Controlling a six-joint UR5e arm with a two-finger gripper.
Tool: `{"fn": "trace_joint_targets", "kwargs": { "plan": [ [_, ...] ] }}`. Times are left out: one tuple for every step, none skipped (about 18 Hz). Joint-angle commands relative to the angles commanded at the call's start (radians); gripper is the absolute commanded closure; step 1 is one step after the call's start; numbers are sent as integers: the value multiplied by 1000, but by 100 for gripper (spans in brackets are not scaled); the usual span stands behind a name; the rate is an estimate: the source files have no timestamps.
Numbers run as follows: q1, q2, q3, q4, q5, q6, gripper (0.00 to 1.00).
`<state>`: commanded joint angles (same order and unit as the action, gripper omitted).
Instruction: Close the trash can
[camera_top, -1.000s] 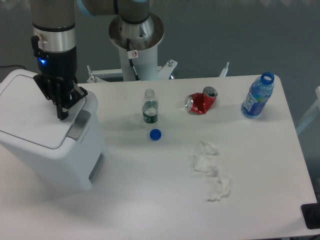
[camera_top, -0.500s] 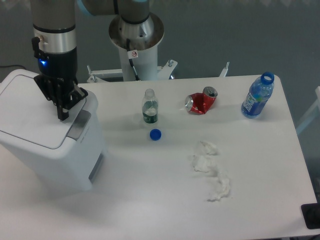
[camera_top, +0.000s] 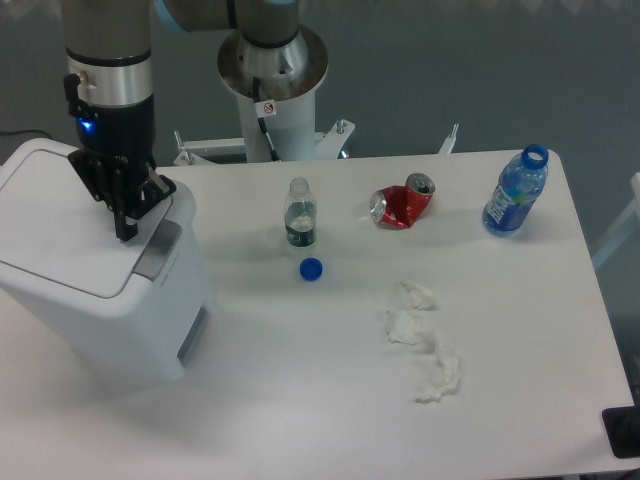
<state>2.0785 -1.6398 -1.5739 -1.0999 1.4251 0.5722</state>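
So the bin (camera_top: 95, 270) sits on the left end of the table (camera_top: 330, 400), lid looking flat and down already. The claw (camera_top: 124, 228) points down at a slant onto the lid's front edge, right by the grey latch (camera_top: 158, 249), my guess is it's pressing it shut. Fingers look pinched narrow, nothing between them. The other stuff is well off to the right: a small bottle (camera_top: 300, 213) with its blue cap (camera_top: 311, 268) lying near it, a crushed red can (camera_top: 401, 203), a blue bottle (camera_top: 516, 192), and some crumpled tissue (camera_top: 422, 340). None of it gets in the arm's way.
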Motion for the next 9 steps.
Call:
{"fn": "trace_joint_targets", "kwargs": {
  "plan": [
    [0, -2, 0, 0, 0, 0, 100],
    [0, -2, 0, 0, -2, 0, 100],
    [0, -2, 0, 0, -2, 0, 100],
    [0, -2, 0, 0, -2, 0, 100],
    [0, -2, 0, 0, -2, 0, 100],
    [2, 0, 2, 0, -2, 2, 100],
    [3, 0, 5, 2, -2, 3, 100],
    [5, 0, 5, 2, -3, 3, 100],
    [6, 3, 11, 0, -5, 3, 100]
  ]
}}
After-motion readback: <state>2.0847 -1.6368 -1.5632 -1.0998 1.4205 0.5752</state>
